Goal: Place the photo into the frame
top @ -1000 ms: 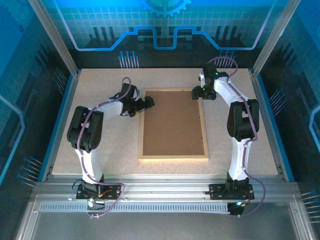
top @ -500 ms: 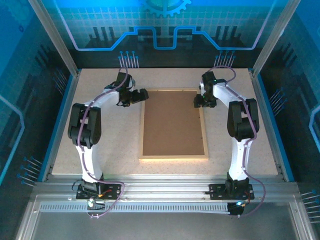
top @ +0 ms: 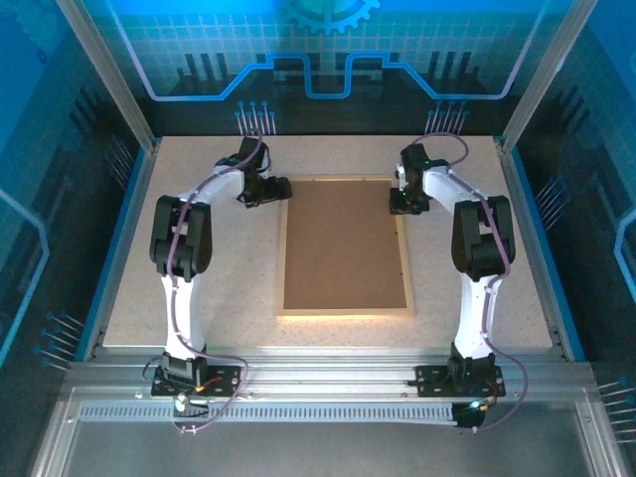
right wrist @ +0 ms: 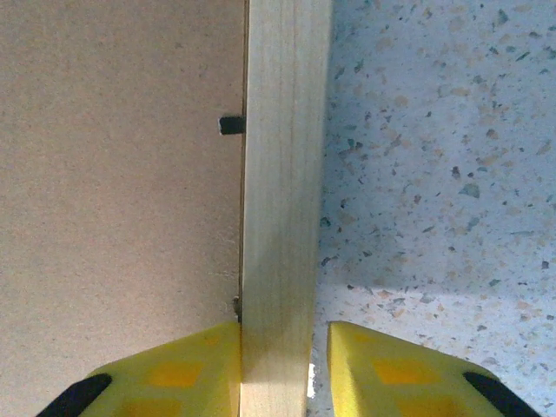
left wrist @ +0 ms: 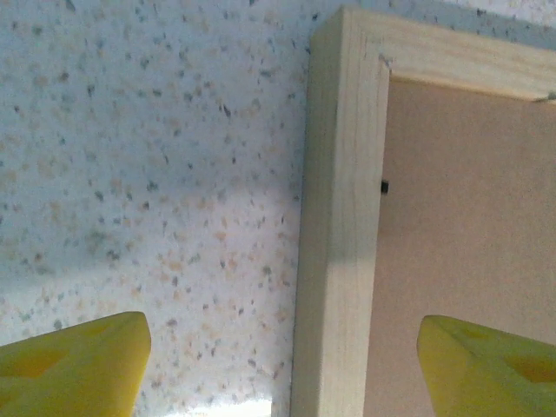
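**Desk:** Where is the frame?

**Me:** I see the frame (top: 345,312) lying flat mid-table (top: 238,278), back side up. The brown backing board (top: 344,243) fills it. Its long rails run away from the arm bases.

**Desk:** And your left gripper?

**Me:** My left gripper (top: 278,189) is at the frame's far left corner. On the wrist camera its yellow fingers (left wrist: 78,360) stand wide apart and straddle the left rail. One is over the speckled table and the other over the board, both clear of the wood.

**Desk:** Right side?

**Me:** My right gripper (top: 401,204) is on the right rail, near its far end. Its fingers (right wrist: 187,369) hug the rail from both sides. The board-side finger is against the wood, and the table-side one shows a thin bright sliver beside it. I cannot tell whether it is truly clamped.
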Tool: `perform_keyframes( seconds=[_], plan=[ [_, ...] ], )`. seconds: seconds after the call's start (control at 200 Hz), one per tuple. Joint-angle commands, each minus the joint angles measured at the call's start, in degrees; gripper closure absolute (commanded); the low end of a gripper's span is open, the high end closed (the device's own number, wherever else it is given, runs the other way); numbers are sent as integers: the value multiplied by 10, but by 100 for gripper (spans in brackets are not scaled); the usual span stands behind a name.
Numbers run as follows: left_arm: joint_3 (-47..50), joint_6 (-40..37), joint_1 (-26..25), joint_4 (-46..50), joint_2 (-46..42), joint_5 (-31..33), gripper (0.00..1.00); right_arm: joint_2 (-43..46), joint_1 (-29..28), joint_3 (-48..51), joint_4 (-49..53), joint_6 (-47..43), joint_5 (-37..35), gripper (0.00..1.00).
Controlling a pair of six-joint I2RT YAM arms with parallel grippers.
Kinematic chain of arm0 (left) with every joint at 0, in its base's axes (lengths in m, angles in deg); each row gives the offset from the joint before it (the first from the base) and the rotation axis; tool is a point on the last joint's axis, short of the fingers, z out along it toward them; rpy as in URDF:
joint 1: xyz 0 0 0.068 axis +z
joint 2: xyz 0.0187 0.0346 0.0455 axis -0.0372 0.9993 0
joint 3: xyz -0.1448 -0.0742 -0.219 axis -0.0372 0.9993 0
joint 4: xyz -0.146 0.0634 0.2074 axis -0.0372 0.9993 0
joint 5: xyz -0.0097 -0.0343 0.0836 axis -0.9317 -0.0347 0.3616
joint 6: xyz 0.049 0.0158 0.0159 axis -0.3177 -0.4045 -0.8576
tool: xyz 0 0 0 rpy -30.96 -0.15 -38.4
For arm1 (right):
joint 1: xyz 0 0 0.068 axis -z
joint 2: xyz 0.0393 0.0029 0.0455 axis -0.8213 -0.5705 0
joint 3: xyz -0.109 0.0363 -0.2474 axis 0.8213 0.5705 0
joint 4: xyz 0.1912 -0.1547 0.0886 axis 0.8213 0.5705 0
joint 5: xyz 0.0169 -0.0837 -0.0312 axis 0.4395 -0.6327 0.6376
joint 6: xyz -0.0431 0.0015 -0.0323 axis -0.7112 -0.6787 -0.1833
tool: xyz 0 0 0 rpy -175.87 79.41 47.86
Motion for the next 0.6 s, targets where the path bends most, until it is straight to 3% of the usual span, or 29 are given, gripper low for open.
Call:
perform_keyframes(
  seconds=[0.0,0.595],
  plan=[
    [-38,-16,5,35,28,26,19,1,5,14,-5,2,-10,67],
    [-126,-12,5,72,101,20,19,-5,4,9,-5,4,4,68]
  ],
)
